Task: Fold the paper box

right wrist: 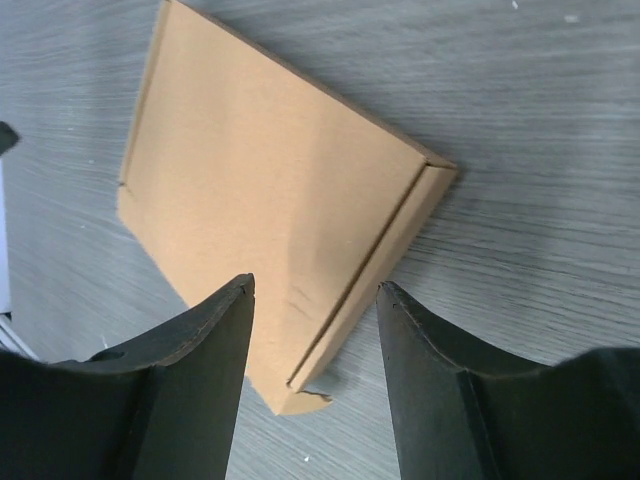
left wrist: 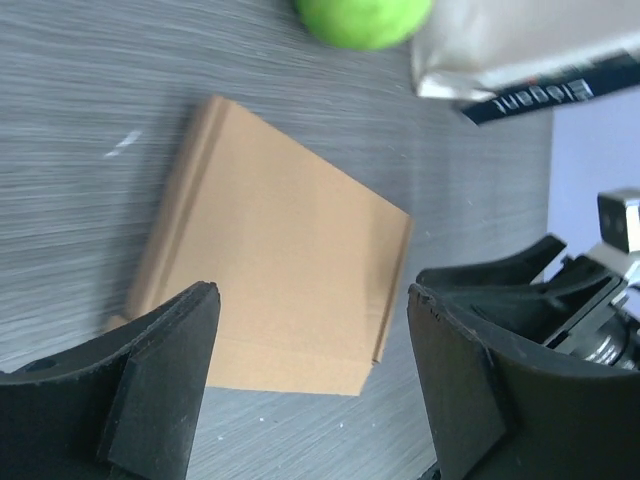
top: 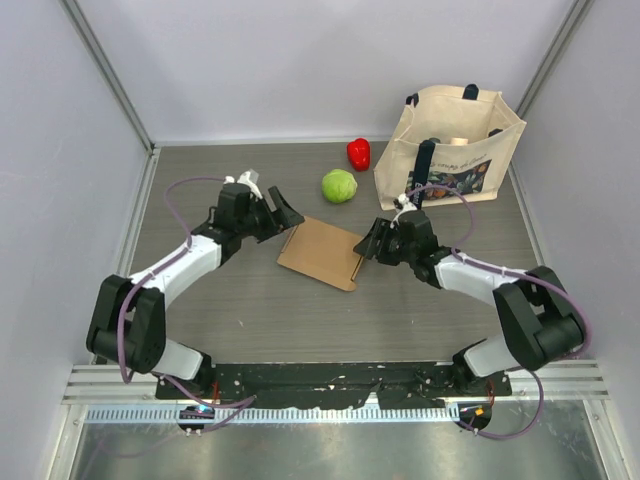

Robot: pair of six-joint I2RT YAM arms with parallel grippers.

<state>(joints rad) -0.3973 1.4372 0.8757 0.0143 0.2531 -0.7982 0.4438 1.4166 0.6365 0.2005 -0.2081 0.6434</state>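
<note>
At the left of the top view, the left arm [top: 190, 255] reaches toward the middle of the grey tabletop [top: 250, 310]. The left jaws stand wide apart and hold nothing; their tips are just beside the upper left edge of the paper box [top: 322, 253]. In the left wrist view the two dark fingers [left wrist: 160, 380] frame the box [left wrist: 280, 270] from the bottom of the frame, clear of it.

The box lies closed and flat at the centre of the top view, turned at a slant.

Above it, toward the upper middle, sit a green ball-shaped thing [top: 339, 186] and a red pepper [top: 358, 153], apart from the box.

The right arm [top: 470, 272] comes in from the right. The right jaws are also spread and hold nothing, close to the box's right edge; the right wrist view shows the fingers [right wrist: 200, 380] over its near corner [right wrist: 290, 220].

A beige tote bag [top: 450, 145] stands upright at the upper right.
</note>
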